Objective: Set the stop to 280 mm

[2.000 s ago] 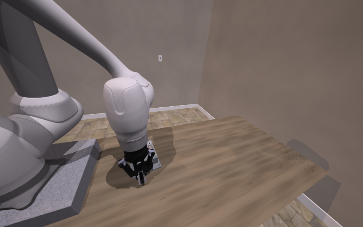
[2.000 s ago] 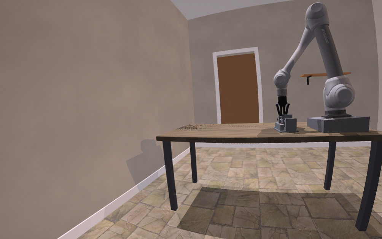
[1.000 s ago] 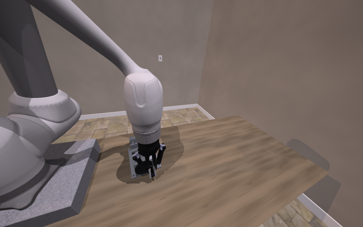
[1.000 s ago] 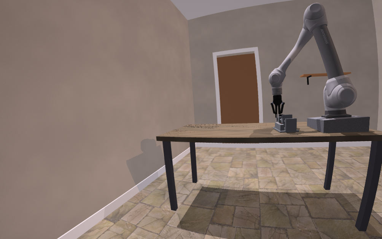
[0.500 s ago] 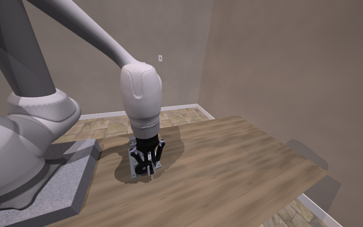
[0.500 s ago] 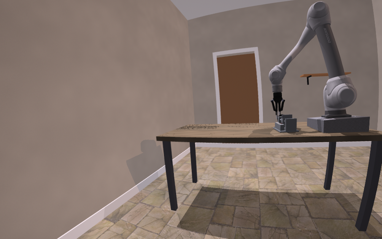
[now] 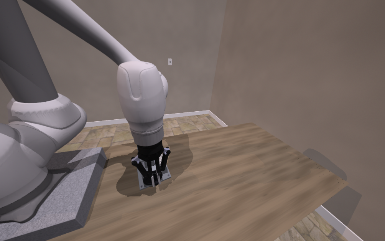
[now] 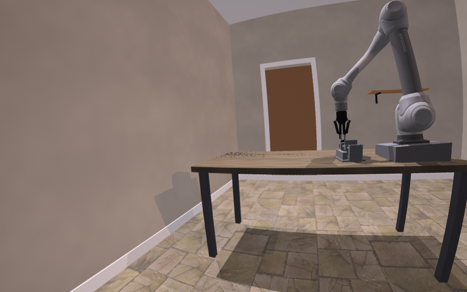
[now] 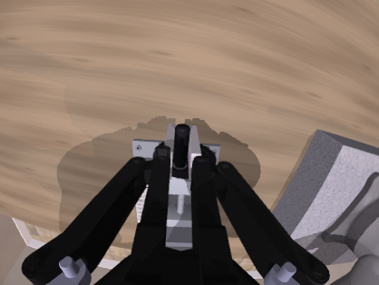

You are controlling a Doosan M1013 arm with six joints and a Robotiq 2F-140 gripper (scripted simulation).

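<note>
Perhaps a workroom: robot arm (image 7: 142,93) (image 8: 406,62) on table (image 7: 227,170) (image 8: 292,162).

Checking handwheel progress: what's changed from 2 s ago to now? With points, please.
Gripper (image 7: 155,181) (image 8: 342,139) (image 9: 181,135) has moved up and right in the top view, taking the crank handle (image 7: 155,179) (image 9: 181,144) round with it. Nothing newly taken or let go: jaws shut on the handle then and now. The fixture's base plate (image 7: 140,184) (image 9: 145,148) hasn't moved. Stop travel: can't tell.
</note>
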